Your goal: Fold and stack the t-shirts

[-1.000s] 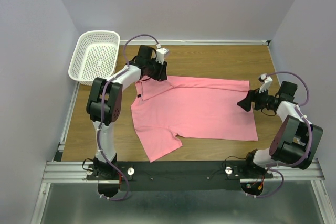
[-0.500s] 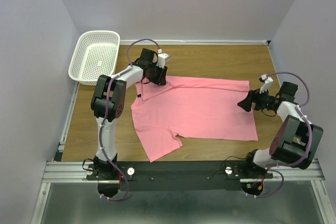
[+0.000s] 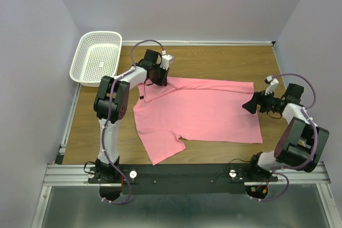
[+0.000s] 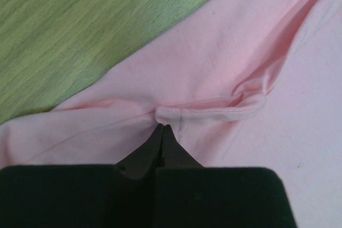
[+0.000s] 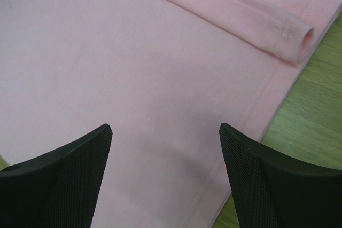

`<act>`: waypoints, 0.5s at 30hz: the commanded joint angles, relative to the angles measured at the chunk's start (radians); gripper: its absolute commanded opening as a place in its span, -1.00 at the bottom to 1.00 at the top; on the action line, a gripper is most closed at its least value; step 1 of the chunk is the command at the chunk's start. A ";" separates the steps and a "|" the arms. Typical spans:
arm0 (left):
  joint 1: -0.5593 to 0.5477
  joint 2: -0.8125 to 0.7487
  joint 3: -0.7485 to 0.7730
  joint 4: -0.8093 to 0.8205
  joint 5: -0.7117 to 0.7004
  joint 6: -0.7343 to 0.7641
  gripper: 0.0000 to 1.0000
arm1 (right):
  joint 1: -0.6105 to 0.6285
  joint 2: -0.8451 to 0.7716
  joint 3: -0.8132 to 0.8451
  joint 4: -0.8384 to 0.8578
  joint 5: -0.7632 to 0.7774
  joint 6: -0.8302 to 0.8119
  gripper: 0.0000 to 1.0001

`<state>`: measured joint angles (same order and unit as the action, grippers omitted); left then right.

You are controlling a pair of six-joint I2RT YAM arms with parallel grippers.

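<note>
A salmon-pink t-shirt point(image 3: 197, 110) lies spread on the wooden table, neck to the left, one sleeve pointing to the near edge. My left gripper point(image 3: 160, 80) is at its far-left top edge. In the left wrist view the gripper point(image 4: 163, 127) is shut, its tips pinching a puckered fold of the pink cloth point(image 4: 214, 78). My right gripper point(image 3: 247, 104) hovers at the shirt's right hem. In the right wrist view it point(image 5: 165, 137) is open wide over flat cloth point(image 5: 133, 52), beside a folded-over strip of hem.
A white plastic mesh basket point(image 3: 96, 57) stands at the far left corner of the table. Bare wood point(image 3: 224, 62) shows behind the shirt and along its right edge point(image 5: 315, 110). Purple walls close in on three sides.
My left arm has moved down a little, with the wrist still at the shirt's top-left edge. The right arm and the shirt look almost unchanged.
</note>
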<state>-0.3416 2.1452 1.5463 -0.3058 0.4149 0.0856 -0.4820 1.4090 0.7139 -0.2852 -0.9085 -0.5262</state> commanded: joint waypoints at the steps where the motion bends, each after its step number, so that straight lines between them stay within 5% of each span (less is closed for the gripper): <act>1: -0.007 -0.021 0.005 -0.007 0.015 0.003 -1.00 | -0.013 0.010 0.019 -0.019 -0.036 -0.017 0.77; 15: -0.028 -0.254 -0.202 0.065 0.050 -0.015 -1.00 | -0.018 0.019 0.024 -0.022 -0.040 -0.020 0.77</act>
<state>-0.3614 1.9541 1.4166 -0.2680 0.4267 0.0776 -0.4923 1.4139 0.7139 -0.2871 -0.9154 -0.5266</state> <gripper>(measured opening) 0.005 0.884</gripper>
